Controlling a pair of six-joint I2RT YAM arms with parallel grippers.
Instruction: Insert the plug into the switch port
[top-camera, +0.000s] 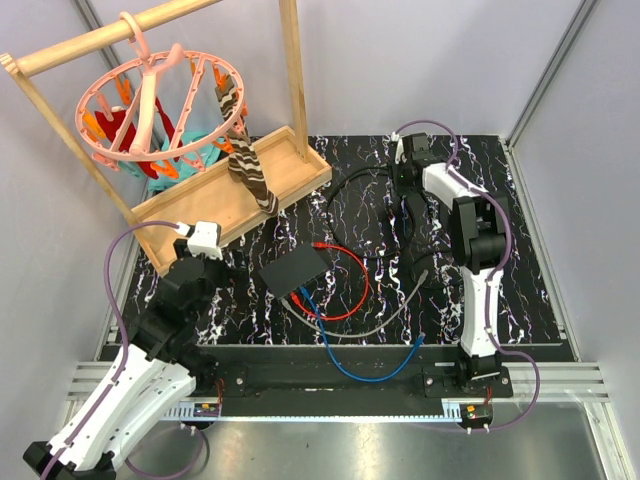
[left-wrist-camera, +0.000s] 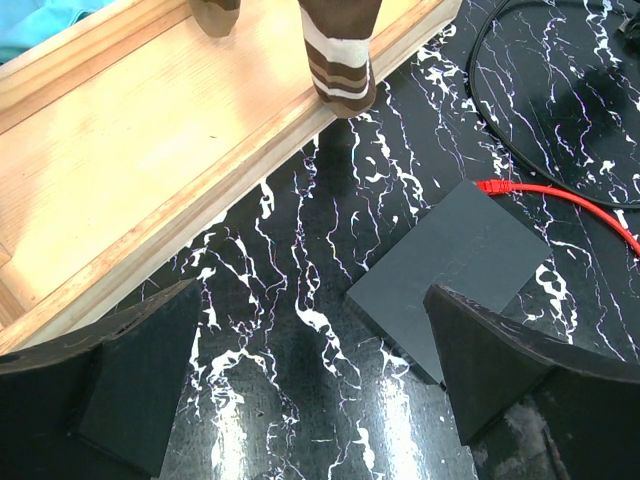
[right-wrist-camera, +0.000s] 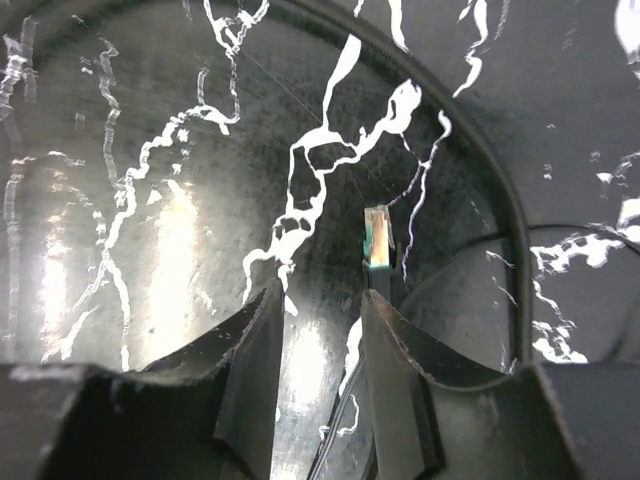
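Note:
The switch (top-camera: 295, 270) is a flat matte black box on the marbled mat, with red, blue and grey cables at its near edge; its ports do not show. In the left wrist view the switch (left-wrist-camera: 450, 260) lies ahead and to the right. My left gripper (top-camera: 218, 262) is open wide and empty (left-wrist-camera: 310, 400), just left of the box. My right gripper (top-camera: 422, 265) points down at the mat right of the switch. Its jaws (right-wrist-camera: 320, 310) stand a narrow gap apart. The plug (right-wrist-camera: 379, 240), clear-tipped, lies just beyond the right fingertip (right-wrist-camera: 385, 320), its cord running back along that finger.
A wooden tray (top-camera: 290, 175) with a rack, a pink peg hanger (top-camera: 160, 105) and a striped sock (top-camera: 250, 170) stands at the back left. A red cable (top-camera: 345, 285), a blue cable (top-camera: 370, 370) and a black cord (top-camera: 350, 185) loop over the mat.

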